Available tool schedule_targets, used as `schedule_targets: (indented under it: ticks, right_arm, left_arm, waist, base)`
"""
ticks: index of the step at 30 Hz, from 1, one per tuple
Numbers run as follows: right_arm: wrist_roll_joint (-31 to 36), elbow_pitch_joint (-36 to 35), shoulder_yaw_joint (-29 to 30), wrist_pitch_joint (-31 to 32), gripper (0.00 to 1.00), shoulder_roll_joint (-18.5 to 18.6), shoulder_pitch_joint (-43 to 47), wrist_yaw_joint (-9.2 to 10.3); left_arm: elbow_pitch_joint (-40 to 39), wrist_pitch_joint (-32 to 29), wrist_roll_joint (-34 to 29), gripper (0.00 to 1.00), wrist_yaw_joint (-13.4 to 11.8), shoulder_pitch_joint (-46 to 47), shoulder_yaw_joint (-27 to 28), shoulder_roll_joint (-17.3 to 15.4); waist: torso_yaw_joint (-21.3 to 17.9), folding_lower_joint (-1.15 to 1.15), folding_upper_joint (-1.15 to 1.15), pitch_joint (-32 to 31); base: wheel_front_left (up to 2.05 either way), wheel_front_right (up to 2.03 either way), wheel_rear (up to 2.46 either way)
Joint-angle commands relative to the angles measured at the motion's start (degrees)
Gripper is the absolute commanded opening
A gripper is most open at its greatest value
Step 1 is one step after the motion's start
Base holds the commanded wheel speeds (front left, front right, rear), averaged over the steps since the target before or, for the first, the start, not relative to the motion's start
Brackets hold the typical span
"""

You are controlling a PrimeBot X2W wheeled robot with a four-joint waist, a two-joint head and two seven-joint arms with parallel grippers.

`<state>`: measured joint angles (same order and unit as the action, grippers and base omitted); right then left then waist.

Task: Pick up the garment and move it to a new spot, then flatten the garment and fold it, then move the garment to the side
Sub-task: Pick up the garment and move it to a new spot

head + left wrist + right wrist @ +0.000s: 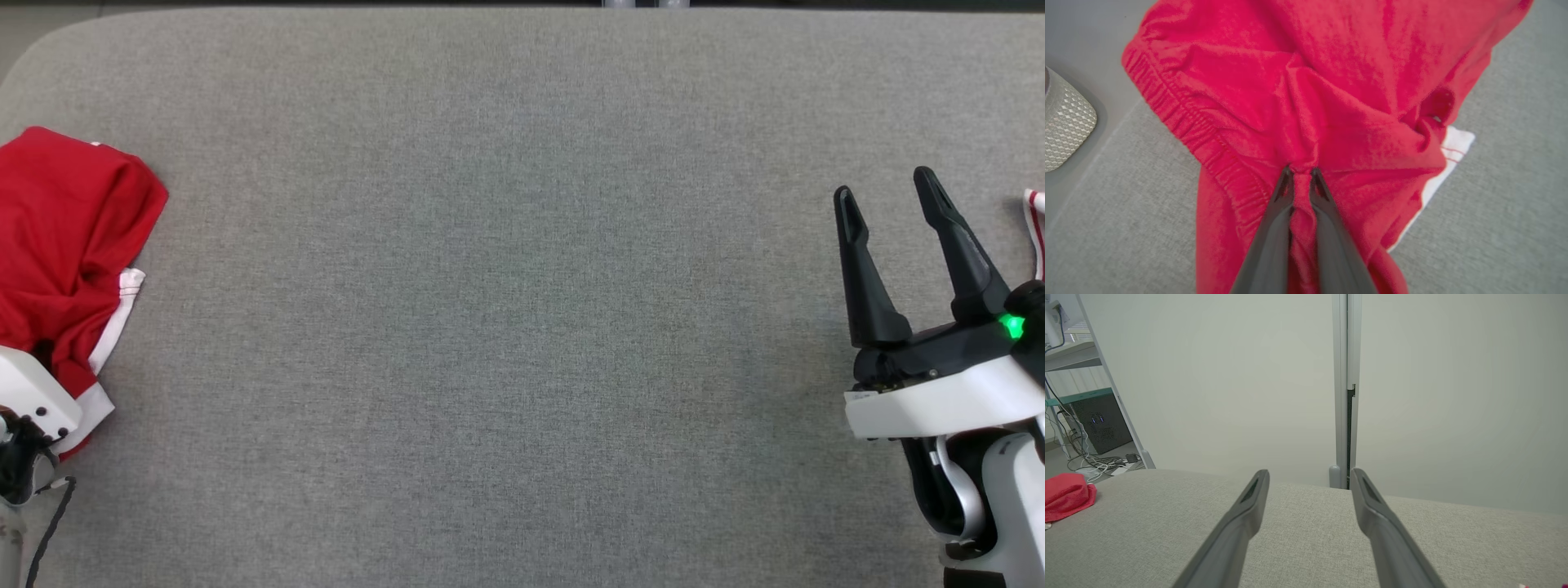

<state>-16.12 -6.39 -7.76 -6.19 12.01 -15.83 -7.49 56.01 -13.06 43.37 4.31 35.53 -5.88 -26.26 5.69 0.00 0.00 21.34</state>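
- The left gripper (1300,171) has its two dark fingers drawn almost together. They pinch a raised ridge of the red garment (1351,81) between their tips, and the cloth bunches into the pinch.
- The right gripper (883,184) has its fingers spread wide with nothing between them. It is held over the right end of the table (522,327).
- The garment lies in a crumpled heap at the table's left end. On the side with the waistband (1180,122), the cloth seems to reach past the table's left edge.
- A broad stretch of plain grey fabric table top runs from the left end to the right end, between the heap and the spread fingers.
- The table's far left corner is rounded. Beyond its far edge stand pale wall panels (1208,375) joined by an upright post (1346,375).
- Off the table's far left corner is a shelf with a dark computer case (1102,420) and loose cables on the floor.
- The garment is bright red and deeply creased, with a gathered elastic waistband. A white trim band (1455,143) with a thin red line peeks out from under it on the table.
- A small scrap of red-and-white striped cloth (1035,229) shows at the table's right edge.
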Motion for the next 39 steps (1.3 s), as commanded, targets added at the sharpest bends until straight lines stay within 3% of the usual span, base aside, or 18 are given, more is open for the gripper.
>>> schedule_targets:
  ticks: [1, 10, 18, 22, 32, 39]
  right_arm:
    - [-0.19, 0.32, -0.08, -0.47, 1.0, -0.08, 0.65, -0.03]
    - [-1.1, 3.19, -0.23, -2.46, 1.0, -1.22, 3.3, -0.03]
    - [-2.04, 4.92, -0.22, -2.89, 1.0, -2.08, 6.58, -0.03]
    - [-2.2, 5.1, 0.39, -2.85, 1.0, -2.13, 8.02, -0.03]
    - [-2.45, 2.77, 1.64, -1.54, 1.0, -1.8, 10.02, -0.03]
    - [-2.55, 1.82, 2.15, -1.09, 1.0, -1.47, 10.47, -0.03]
  left_arm:
    - [0.28, 0.8, -0.72, 0.0, 0.73, 0.2, -0.89, 0.74]
    - [-6.45, 6.72, -5.14, 0.0, 2.33, 3.17, -4.65, -3.66]
    - [-20.59, 4.69, -6.64, 0.0, 2.06, 0.65, -7.21, -5.62]
    - [-30.88, 3.53, -6.23, 0.0, 0.37, -3.07, -8.02, -4.28]
    - [-59.57, -0.81, -8.36, 0.0, -7.16, -15.81, -14.63, 1.13]
    - [-62.61, 1.52, -10.48, 0.0, -10.03, -21.52, -19.67, 6.2]
  waist:
    - [0.15, 0.0, 0.0, -1.12]
    - [-0.29, 0.0, 0.0, -9.36]
    - [-2.62, 0.0, 0.0, -16.71]
    - [-4.5, 0.0, 0.0, -19.81]
    - [-9.75, 0.0, 0.0, -21.34]
    - [-13.19, 0.0, 0.0, -20.18]
  base:
    - [0.0, 0.0, 0.0]
    - [0.0, 0.0, 0.0]
    - [0.0, 0.0, 0.0]
    - [0.0, 0.0, 0.0]
    - [0.0, 0.0, 0.0]
    - [0.0, 0.0, 0.0]
